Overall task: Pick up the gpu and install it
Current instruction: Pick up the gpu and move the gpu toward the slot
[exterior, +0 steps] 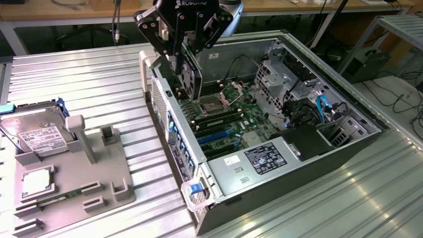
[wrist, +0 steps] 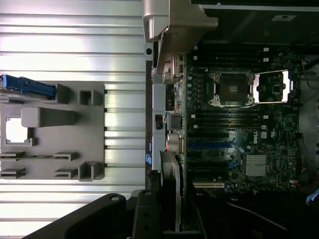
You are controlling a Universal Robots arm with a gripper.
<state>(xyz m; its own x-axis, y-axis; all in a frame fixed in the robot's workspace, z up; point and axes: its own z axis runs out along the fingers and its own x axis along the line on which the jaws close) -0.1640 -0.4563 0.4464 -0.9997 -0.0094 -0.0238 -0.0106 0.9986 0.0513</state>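
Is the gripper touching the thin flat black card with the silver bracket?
Touching. The exterior view shows the gripper clamped on the gpu, held upright over the open case.

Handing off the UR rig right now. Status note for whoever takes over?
Hand: shut on the gpu, card held upright, edge down.
Gpu: over the open computer case, above the motherboard, close to the case's rear wall. In the wrist view it sits edge-on beside the expansion slots.
Done: card is off the table and in the grasp. The grey fixture on the exterior view's left holds the hard drive.
Left: installing. The card does not look pressed into a slot yet, and contact with the board cannot be judged.
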